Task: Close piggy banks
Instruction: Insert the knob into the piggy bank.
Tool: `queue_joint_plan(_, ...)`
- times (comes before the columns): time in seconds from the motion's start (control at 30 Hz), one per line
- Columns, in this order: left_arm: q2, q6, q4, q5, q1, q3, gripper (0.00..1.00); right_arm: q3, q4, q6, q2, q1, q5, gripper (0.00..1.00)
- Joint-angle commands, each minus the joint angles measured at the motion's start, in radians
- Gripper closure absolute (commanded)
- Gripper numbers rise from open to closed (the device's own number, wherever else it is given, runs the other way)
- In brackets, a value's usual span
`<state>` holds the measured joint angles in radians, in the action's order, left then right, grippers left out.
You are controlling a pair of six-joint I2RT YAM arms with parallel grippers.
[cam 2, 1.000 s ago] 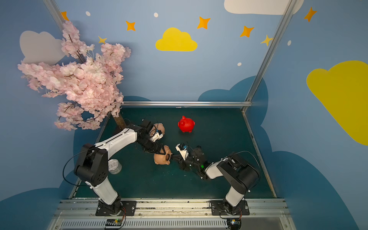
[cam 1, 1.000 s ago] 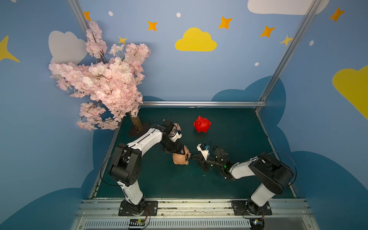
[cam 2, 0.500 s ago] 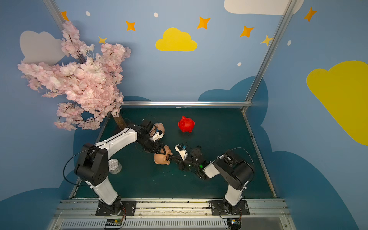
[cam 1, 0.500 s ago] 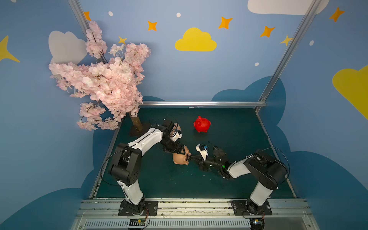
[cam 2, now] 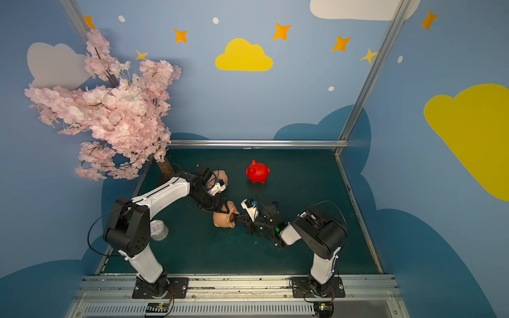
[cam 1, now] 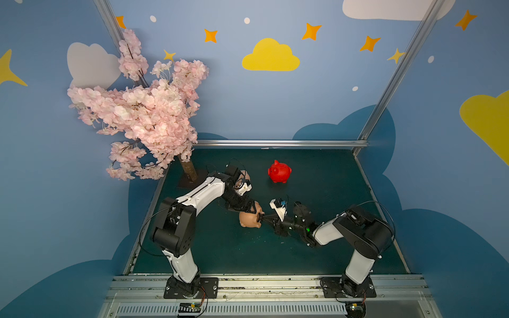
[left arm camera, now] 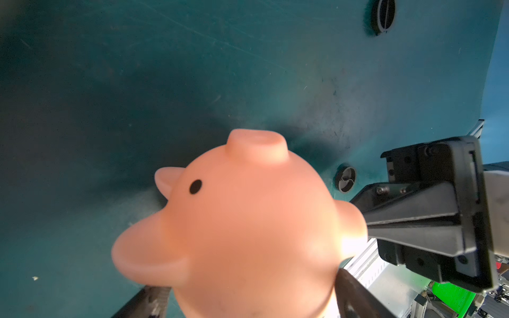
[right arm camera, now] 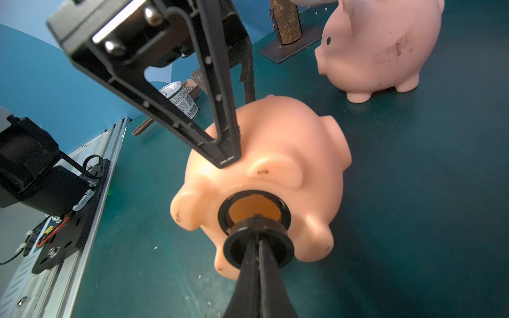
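A peach piggy bank [cam 1: 248, 220] [cam 2: 222, 219] lies on its side mid-mat, its round belly hole [right arm camera: 254, 206] open. My left gripper [cam 1: 252, 209] [left arm camera: 252, 302] is shut on its body, one finger [right arm camera: 224, 157] pressed against its flank. My right gripper [cam 1: 265, 218] [right arm camera: 257, 236] is shut on a black round plug [right arm camera: 234, 249], held right at the hole's rim. A second peach piggy bank [cam 1: 246, 176] [right arm camera: 385, 46] stands behind the left arm. The red piggy bank [cam 1: 279, 172] [cam 2: 257, 172] stands farther back.
Two loose dark plugs [left arm camera: 382, 16] [left arm camera: 345, 180] lie on the green mat. The blossom tree's trunk [cam 1: 188, 169] stands on its base plate at the back left corner. A tin can [cam 2: 158, 230] [right arm camera: 183, 100] sits inside the mat's left rail.
The right arm's elbow has shifted a little to the left while its gripper stays with the plug at the pig's belly. The left arm and the pig have not moved.
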<state>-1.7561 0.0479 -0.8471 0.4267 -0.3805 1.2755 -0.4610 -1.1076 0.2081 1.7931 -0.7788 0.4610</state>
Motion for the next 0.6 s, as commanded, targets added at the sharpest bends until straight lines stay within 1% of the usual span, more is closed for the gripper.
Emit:
queue_joint_plan(0.0,-0.028,-0.019,-0.007,0.015,-0.002,0.007,0.10,-0.026,-0.034,0.019,0.014,-0.005,0.019,1.00)
queue_joint_plan(0.57,-0.034,-0.017,-0.009,0.021,-0.002,0.012,0.10,-0.054,-0.042,0.040,0.054,-0.013,0.036,1.00)
